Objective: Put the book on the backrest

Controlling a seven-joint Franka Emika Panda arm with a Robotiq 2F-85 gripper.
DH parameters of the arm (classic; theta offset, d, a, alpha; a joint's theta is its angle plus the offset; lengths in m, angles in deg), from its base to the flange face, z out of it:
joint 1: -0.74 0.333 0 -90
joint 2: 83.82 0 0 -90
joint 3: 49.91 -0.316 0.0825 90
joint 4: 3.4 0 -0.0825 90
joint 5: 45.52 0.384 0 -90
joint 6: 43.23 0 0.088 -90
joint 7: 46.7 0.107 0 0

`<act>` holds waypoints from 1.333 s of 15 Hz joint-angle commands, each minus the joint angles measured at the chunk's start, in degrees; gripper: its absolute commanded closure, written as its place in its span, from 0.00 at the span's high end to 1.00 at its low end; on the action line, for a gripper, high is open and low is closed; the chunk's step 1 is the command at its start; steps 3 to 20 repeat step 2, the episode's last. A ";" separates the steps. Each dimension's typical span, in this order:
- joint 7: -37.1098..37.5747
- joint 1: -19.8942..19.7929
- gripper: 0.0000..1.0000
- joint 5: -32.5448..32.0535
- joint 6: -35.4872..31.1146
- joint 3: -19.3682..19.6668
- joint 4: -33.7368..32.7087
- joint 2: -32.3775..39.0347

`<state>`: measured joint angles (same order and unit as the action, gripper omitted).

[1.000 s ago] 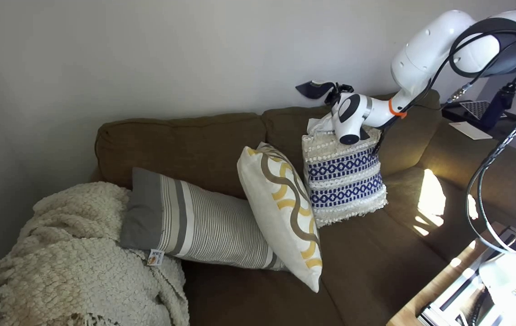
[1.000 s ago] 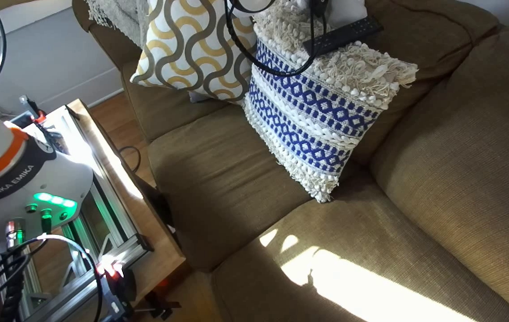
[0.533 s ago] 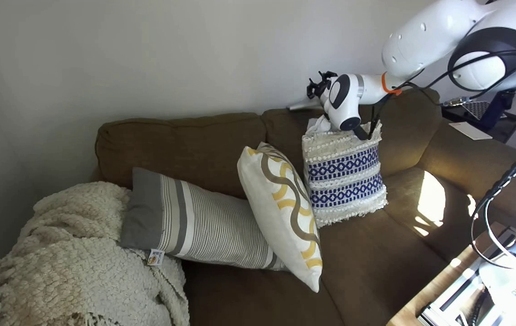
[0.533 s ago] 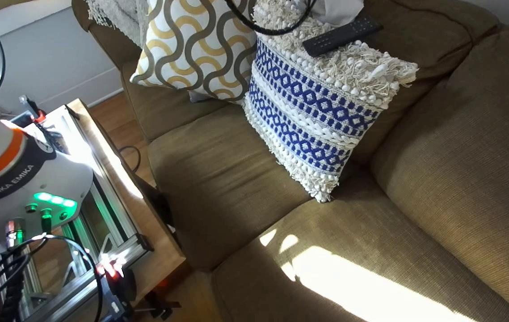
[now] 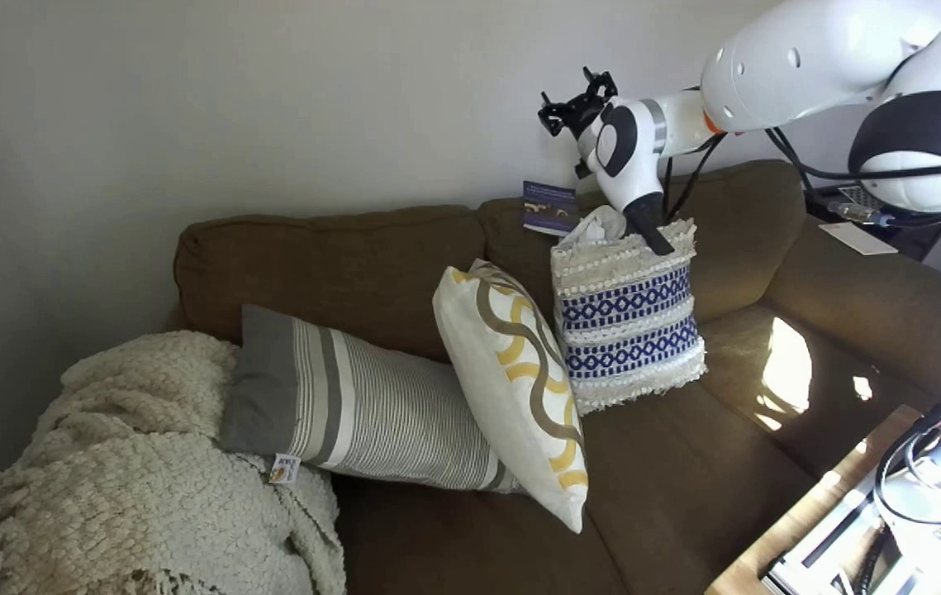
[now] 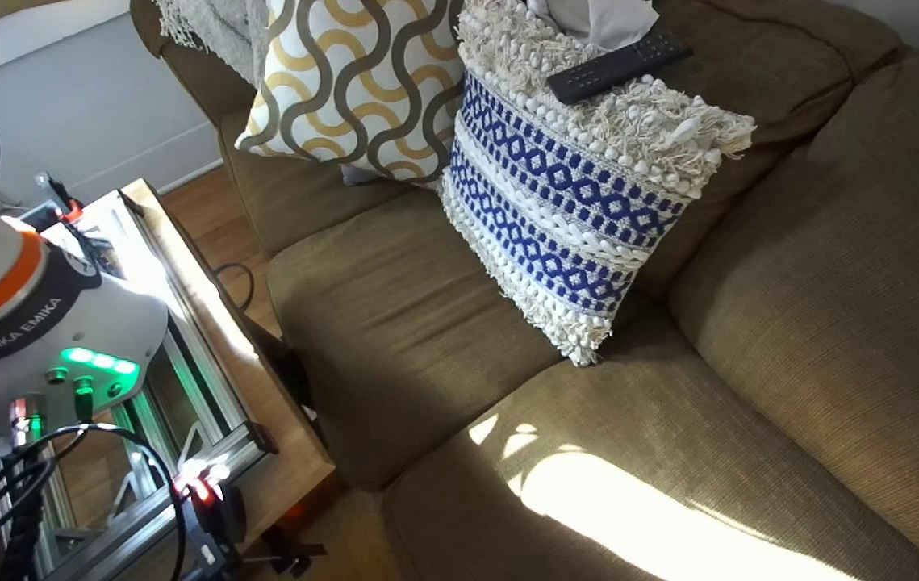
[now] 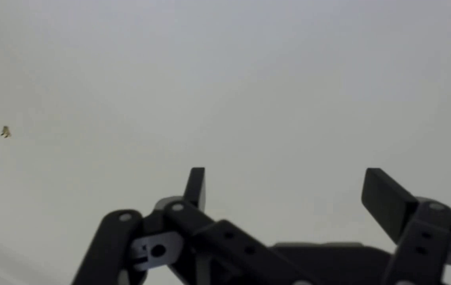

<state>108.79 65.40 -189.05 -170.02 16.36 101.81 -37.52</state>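
The backrest carries the book on its padded top, which probably bears all the weight. Above, slightly right, the end effector hangs spread wide, gripping nothing, presumably to leave the book undisturbed.

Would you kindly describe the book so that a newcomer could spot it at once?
In an exterior view, find the brown sofa and go up its backrest to the top edge below the open gripper. The book there is a small, thin rectangle with a dark blue cover, unlike the bulky blue-and-white cushion nearby.
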 commanded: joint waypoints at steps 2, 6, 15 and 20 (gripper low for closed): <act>-0.13 0.30 1.00 0.00 3.64 1.34 2.53 -1.55; -0.13 0.30 1.00 0.00 3.64 1.34 2.53 -1.55; -0.13 0.30 1.00 0.00 3.64 1.34 2.53 -1.55; -0.13 0.30 1.00 0.00 3.64 1.34 2.53 -1.55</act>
